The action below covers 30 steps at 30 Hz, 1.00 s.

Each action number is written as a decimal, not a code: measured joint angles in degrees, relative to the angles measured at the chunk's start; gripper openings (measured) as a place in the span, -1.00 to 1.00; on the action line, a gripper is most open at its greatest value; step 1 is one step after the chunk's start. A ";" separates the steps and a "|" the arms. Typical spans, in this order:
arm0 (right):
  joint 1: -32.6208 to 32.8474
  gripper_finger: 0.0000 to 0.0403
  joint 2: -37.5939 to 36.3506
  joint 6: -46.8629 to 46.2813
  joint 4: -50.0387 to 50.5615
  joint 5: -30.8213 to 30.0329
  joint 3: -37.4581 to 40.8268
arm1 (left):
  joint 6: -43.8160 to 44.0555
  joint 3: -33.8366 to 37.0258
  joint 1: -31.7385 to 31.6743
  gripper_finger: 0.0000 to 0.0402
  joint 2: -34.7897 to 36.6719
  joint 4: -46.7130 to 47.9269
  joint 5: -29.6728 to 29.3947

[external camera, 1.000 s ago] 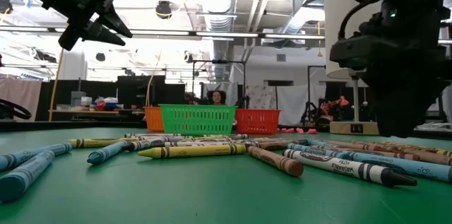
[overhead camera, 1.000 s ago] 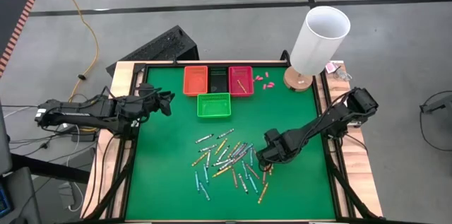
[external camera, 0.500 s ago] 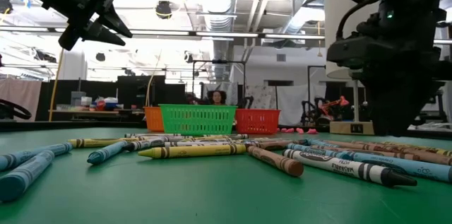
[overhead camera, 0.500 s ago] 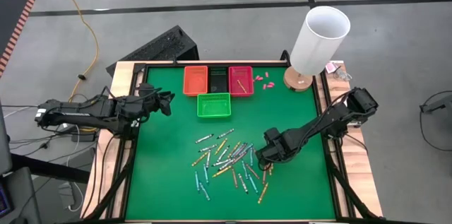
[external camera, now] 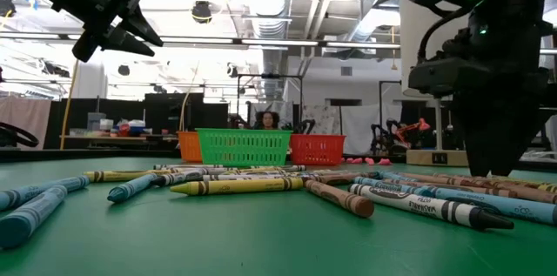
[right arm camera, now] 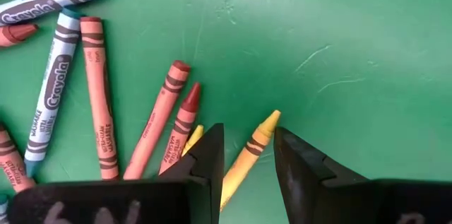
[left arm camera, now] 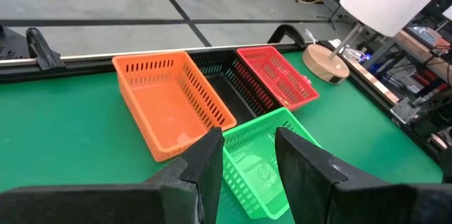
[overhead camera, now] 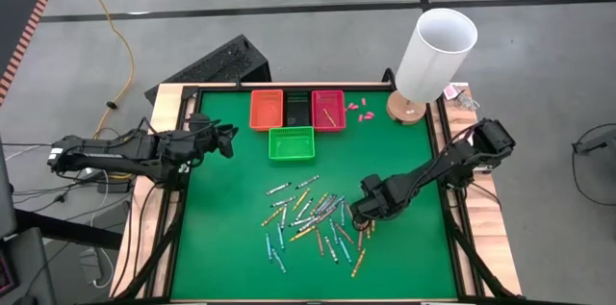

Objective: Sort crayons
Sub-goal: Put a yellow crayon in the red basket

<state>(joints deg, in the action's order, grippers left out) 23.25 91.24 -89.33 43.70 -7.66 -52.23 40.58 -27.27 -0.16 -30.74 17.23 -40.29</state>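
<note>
Crayons lie scattered in a loose heap on the green desk, near its middle and toward my right side, well apart from the baskets at the far edge. Largest first: the desk, then the white lamp at the far right corner, then four baskets: orange, black, red, and green just in front of them. One crayon already lies in the red one.

My right hand hangs low over the right fringe of the heap, fingers apart, holding nothing. Between them lies a yellow crayon, its tip pointing away from the wrist. A reddish crayon sits just beside it, close to one finger.

My left hand waits off the desk surface above the left edge, fingers apart and empty, looking toward the baskets.

Handling, as I judge it: light, stiff wax sticks in paper wrap. Brittle if squeezed hard or levered. Round, so they will likely roll when nudged. The paper should give fair grip. Best hold is across the wrapped middle, square to the length, not the bare tip. The neighbour is near enough to be pinched along by mistake.
</note>
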 joint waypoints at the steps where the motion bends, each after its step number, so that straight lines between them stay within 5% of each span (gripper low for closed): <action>1: -0.18 -0.42 0.00 0.31 0.00 0.13 0.00 | 0.00 0.00 0.01 -0.41 -0.02 0.00 -0.01; 17: -0.94 -0.96 -0.01 3.48 1.13 3.46 0.00 | -0.02 0.02 0.00 -0.41 -0.01 -0.17 -0.01; 30: -6.89 -0.99 -0.20 15.53 2.51 1.36 -2.87 | -0.02 0.02 0.01 -0.41 -0.02 -0.15 -0.01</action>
<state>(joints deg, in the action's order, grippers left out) 16.36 91.05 -73.79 46.21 -6.30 -55.10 40.56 -27.24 -0.15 -30.76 17.08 -40.30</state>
